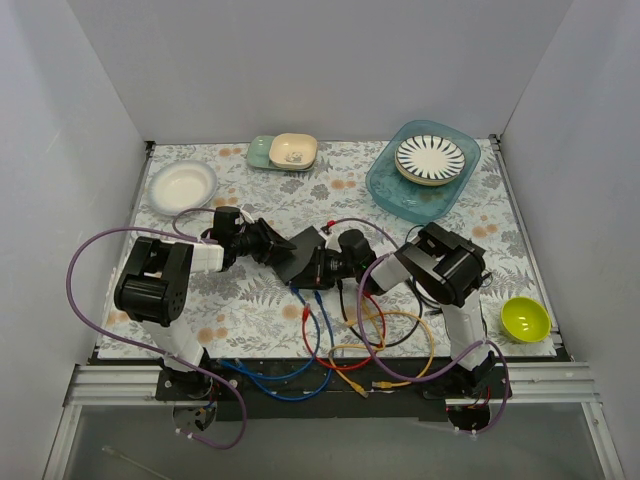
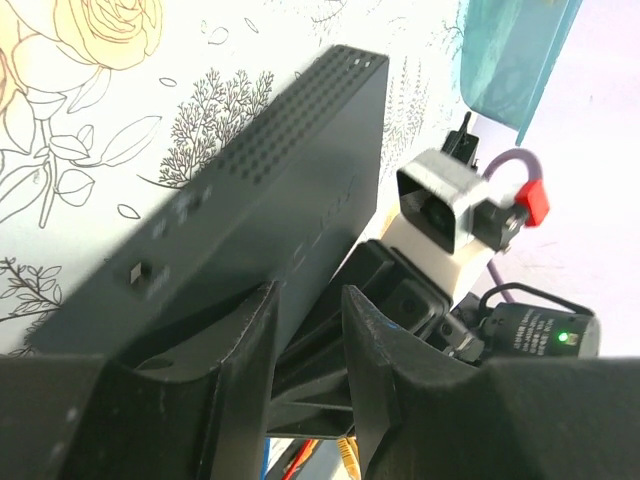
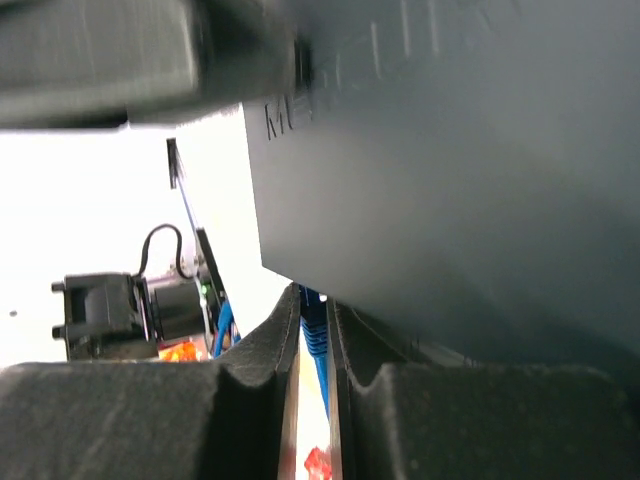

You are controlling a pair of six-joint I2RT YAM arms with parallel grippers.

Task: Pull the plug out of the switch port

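At mid-table, left claw (image 2: 305, 312) grips tilted switch (image 2: 270, 190), ports (image 1: 302, 284) nearward; right claw (image 3: 315, 312) pinches blue plug (image 3: 316, 338).

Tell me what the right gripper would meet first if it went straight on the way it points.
The switch box. The right gripper points at its near edge, pinching the blue cable that runs into it, so it would likely butt against the box; depth is hard to judge this close.

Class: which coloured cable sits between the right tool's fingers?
The blue cable: it alone sits in the right tool; the red cable and yellow cable lie loose.
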